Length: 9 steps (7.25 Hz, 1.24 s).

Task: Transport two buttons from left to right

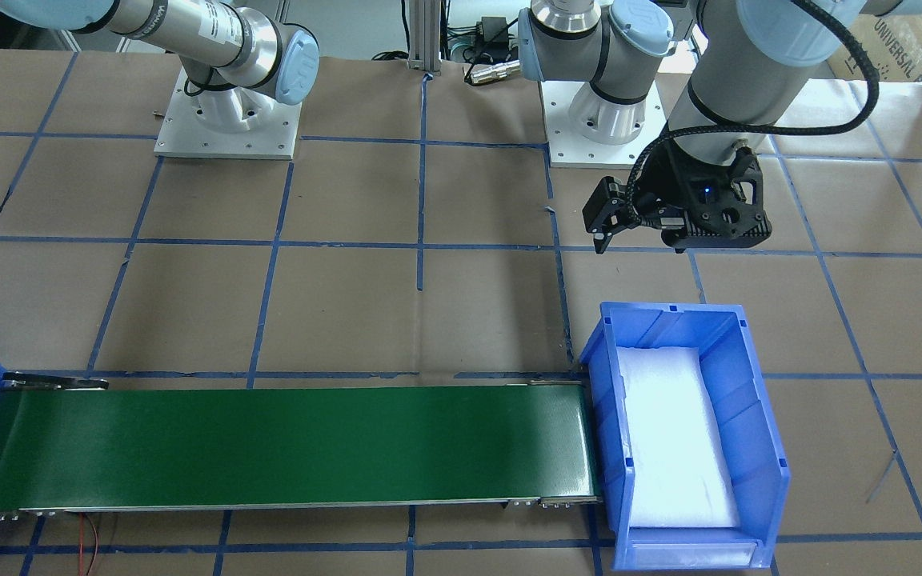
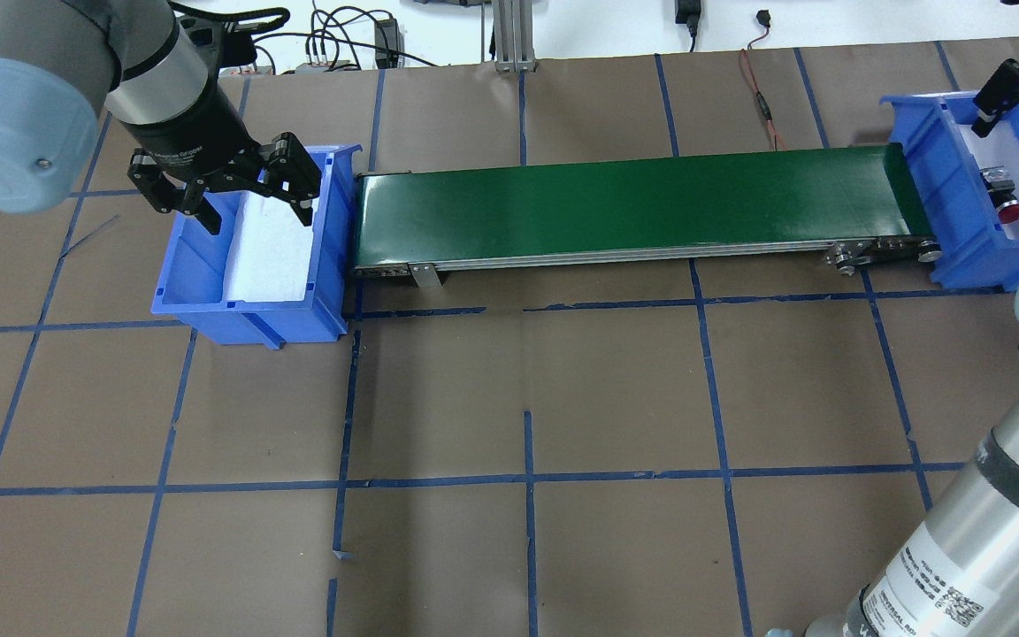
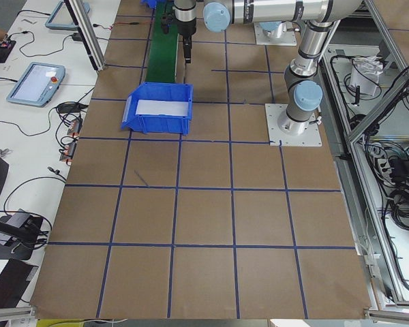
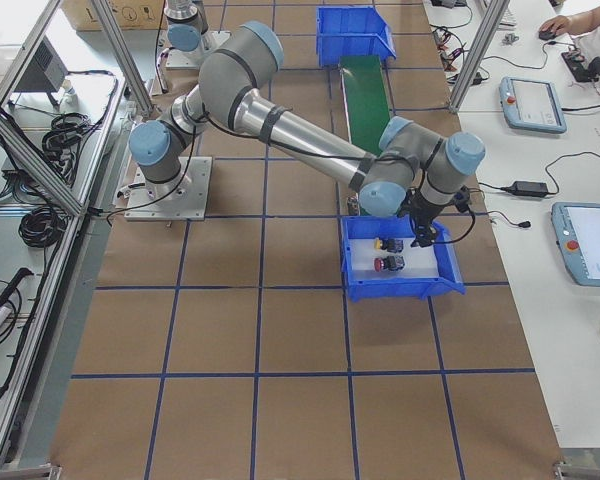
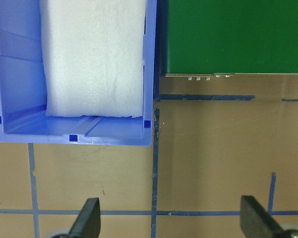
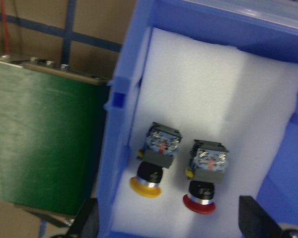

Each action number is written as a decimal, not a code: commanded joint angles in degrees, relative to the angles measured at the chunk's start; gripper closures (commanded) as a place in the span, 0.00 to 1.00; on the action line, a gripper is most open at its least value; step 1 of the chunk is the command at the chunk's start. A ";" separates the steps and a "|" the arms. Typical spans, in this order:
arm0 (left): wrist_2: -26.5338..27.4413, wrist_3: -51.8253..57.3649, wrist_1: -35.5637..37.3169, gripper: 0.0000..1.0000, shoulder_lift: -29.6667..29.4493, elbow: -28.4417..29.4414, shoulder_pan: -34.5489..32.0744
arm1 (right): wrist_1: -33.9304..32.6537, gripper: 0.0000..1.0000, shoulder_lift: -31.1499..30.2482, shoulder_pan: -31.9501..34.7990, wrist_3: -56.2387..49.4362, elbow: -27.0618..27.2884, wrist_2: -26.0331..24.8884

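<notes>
Your desk [image 2: 616, 380] is covered in brown paper, marked off in squares with blue tape. On it you have a green belt [image 2: 633, 208] lying crosswise, with a blue left bin [image 2: 249, 311] just beside one end and a blue right bin [image 2: 961, 257] at the other. Two white base plates [image 1: 269, 140] [image 1: 561, 152] sit on the robot's side, well apart from the belt.
</notes>
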 commanded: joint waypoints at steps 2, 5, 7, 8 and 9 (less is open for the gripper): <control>-0.18 0.03 0.50 0.00 0.03 -0.41 0.11 | 12.45 0.00 -8.16 9.23 13.22 0.94 0.15; -0.18 -0.14 0.50 0.00 -0.15 -0.59 0.11 | 13.61 0.00 -18.95 18.91 28.72 9.87 0.41; -0.18 -0.14 0.58 0.00 -0.06 -0.77 0.11 | 9.43 0.00 -29.23 24.71 37.32 22.95 0.68; -0.18 -0.05 0.50 0.00 -0.06 -0.86 0.11 | 1.74 0.00 -32.15 27.17 41.63 27.27 0.59; -0.18 0.03 0.50 0.00 -0.06 -0.86 0.11 | -0.08 0.00 -32.53 28.76 44.11 28.01 0.50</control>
